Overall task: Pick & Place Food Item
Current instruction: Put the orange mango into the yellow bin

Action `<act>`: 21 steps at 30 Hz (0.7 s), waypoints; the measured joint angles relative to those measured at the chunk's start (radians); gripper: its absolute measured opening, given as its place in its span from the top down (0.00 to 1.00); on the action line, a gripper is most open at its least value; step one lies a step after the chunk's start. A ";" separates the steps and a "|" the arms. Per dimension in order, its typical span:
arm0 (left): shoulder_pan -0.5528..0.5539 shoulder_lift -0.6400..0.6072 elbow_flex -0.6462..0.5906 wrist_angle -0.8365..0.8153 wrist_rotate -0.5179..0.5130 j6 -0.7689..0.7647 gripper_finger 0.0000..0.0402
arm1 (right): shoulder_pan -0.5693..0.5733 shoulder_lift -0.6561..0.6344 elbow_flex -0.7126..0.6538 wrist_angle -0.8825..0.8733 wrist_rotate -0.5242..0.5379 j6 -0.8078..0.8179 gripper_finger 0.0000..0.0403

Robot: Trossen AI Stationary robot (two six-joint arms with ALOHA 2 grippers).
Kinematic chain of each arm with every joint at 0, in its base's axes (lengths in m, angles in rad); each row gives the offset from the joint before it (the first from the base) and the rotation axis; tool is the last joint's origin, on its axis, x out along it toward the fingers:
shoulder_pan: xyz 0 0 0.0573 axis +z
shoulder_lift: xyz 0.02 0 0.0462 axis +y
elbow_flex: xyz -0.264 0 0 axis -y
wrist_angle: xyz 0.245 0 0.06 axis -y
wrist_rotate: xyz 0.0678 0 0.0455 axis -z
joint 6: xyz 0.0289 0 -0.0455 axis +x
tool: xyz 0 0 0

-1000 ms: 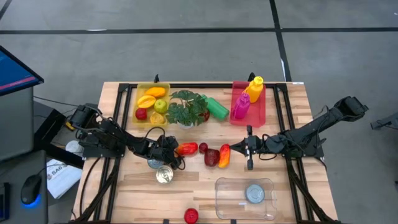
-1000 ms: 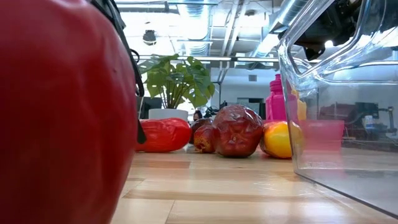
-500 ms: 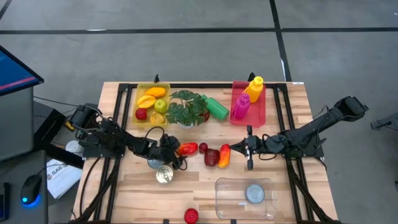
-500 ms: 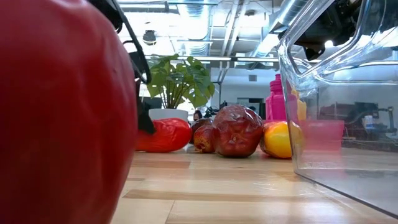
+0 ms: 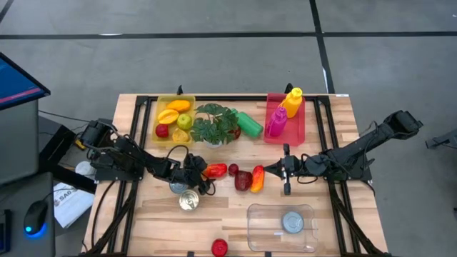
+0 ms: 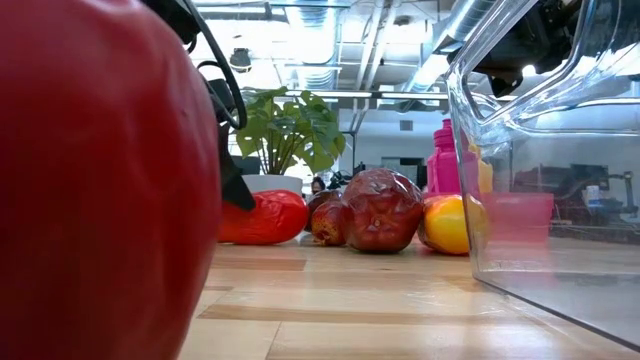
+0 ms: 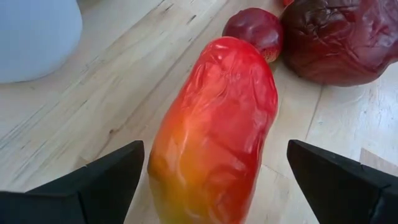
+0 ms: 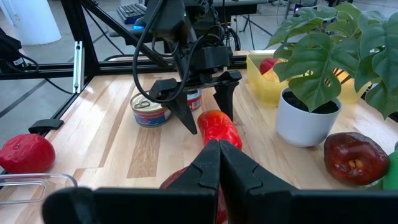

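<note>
The left gripper (image 5: 202, 172) has crept in over the last second and now straddles the end of the red-orange pepper (image 5: 215, 170), jaws wide on either side and nothing held, so the squeeze looks to be next. That pepper lies on the table (image 5: 228, 207) just in front of the potted plant (image 5: 213, 123), with a dark red fruit (image 5: 243, 180) and a tin can (image 5: 188, 200) crowding close. The right gripper (image 5: 286, 171), fingers pressed together, waits beside the cluster, the clear container (image 5: 280, 228) well apart.

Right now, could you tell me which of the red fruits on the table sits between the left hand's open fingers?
The long red-orange pepper, leftmost in the middle cluster: the left hand straddles it, while the others lie apart.
</note>
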 joint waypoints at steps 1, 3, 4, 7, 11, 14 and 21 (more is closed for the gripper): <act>0.000 0.000 0.000 0.000 0.000 0.000 0.06 | 0.000 0.000 0.000 0.000 0.000 0.000 1.00; 0.000 0.000 0.000 0.000 0.000 0.000 0.09 | 0.000 0.000 0.000 0.000 0.000 0.000 1.00; 0.000 0.000 0.000 0.000 0.000 0.000 0.11 | 0.000 0.000 0.000 0.000 0.000 0.000 1.00; 0.000 0.000 0.000 0.000 0.001 0.000 0.18 | 0.000 0.000 0.000 0.000 0.000 0.000 1.00; 0.000 0.000 0.000 0.000 0.001 -0.001 0.29 | 0.000 0.000 0.000 0.000 0.000 0.000 1.00; 0.000 0.000 0.000 0.000 0.001 -0.001 0.36 | 0.000 0.000 0.000 0.000 0.000 0.000 1.00; 0.000 0.000 0.000 0.000 0.002 -0.002 0.41 | 0.000 0.000 0.000 0.000 0.000 0.000 1.00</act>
